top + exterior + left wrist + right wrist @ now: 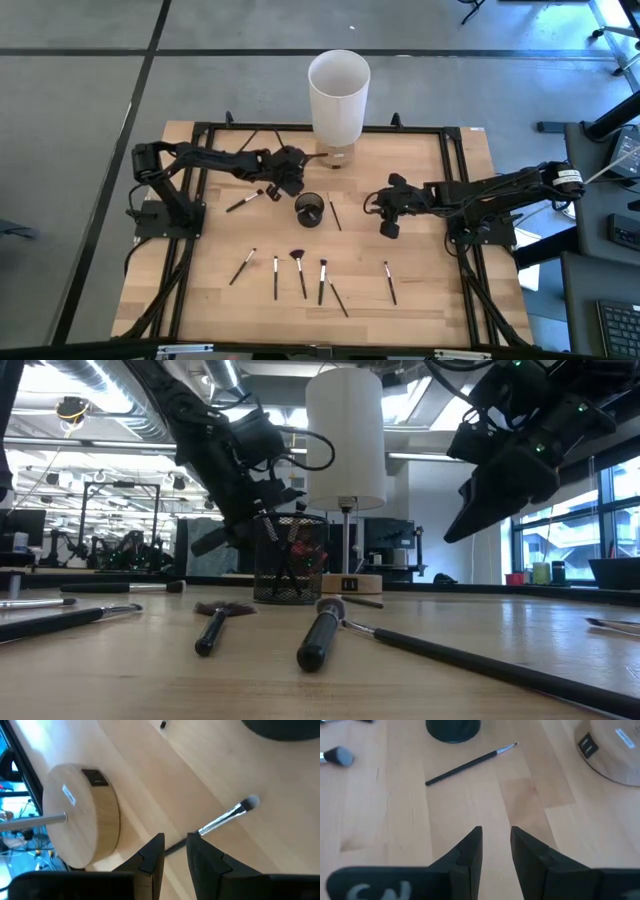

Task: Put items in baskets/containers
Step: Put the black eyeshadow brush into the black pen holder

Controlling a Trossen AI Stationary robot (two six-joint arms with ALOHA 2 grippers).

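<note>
Makeup brushes, thin and dark-handled with pale or dark bristle tips, lie scattered on the pale wooden table (pixel 420 250) from above — a row near the front edge (pixel 300 272), one to the left of the small dark round cup (pixel 309 210), one (pixel 335 215) just right of it. Left gripper (pixel 272 190) poised over the brush with the silver ferrule (pixel 244 201), beside the cup. Right gripper (pixel 388 224) hangs above bare wood right of the cup. Tall white cylinder (pixel 339 95) at the back edge.

Low view: mesh-walled cup (pixel 290 558) upright at mid-table, brushes in the foreground, both arms raised clear of the surface.

Left wrist view: fingers (pixel 152 855) a narrow gap apart, holding nothing, the silver-ferruled brush (pixel 227 817) just beyond them.

Right wrist view: fingers (pixel 470 850) slightly apart and empty — slim brush (pixel 470 764) and cup ahead.

Likely step: reaching for a pick. Next calls for lowering astride the handle, then closing.
</note>
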